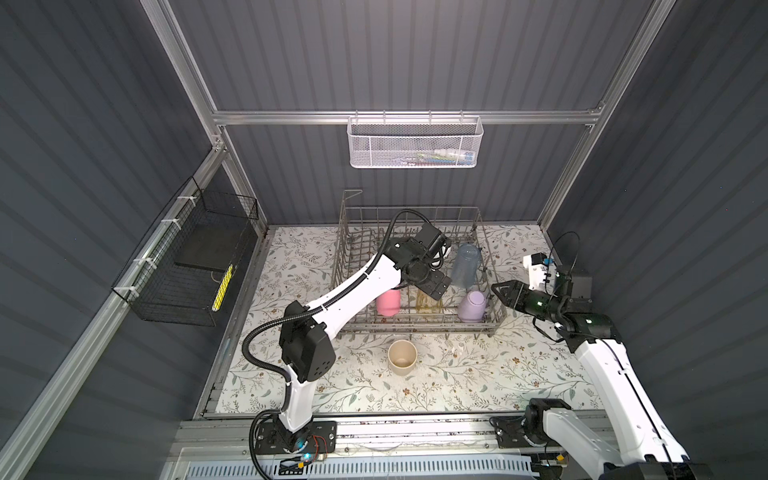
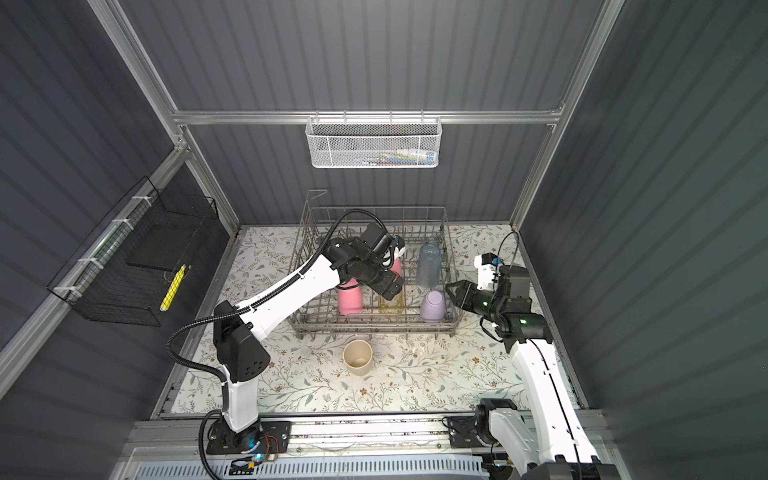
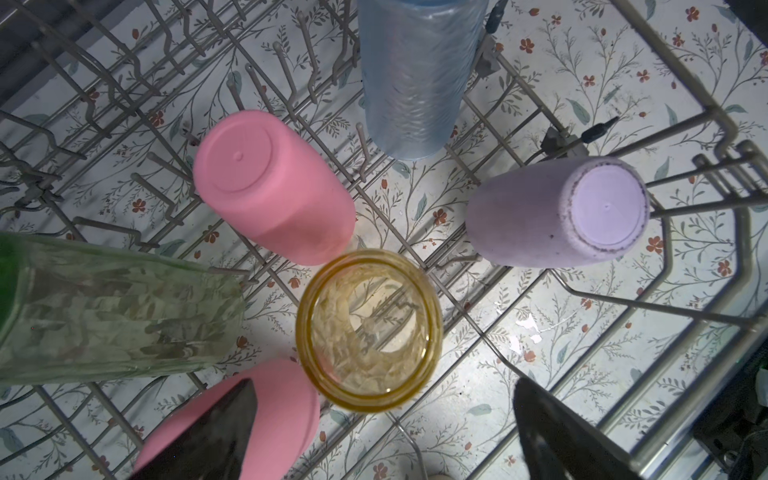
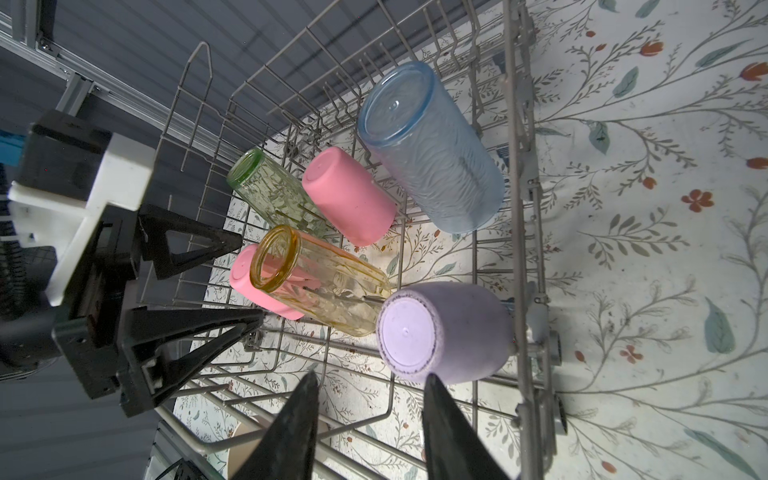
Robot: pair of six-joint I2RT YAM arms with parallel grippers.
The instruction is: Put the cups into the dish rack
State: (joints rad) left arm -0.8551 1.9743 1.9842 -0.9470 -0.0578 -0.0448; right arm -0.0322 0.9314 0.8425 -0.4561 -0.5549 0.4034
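At centre frame, the dish rack (image 1: pixel 415 329) holds six cups (image 4: pixel 428 145); only the beige cup (image 1: pixel 402 357) stands on the counter (image 1: pixel 498 374), unloaded. Left hand (image 1: pixel 435 287) spread wide, empty; right hand (image 4: pixel 370 376) half-open, empty.

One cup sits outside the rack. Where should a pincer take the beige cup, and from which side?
Likely by the rim, from above, one tip inside and one outside: the beige cup stands upright, mouth up, clear of the dish rack.
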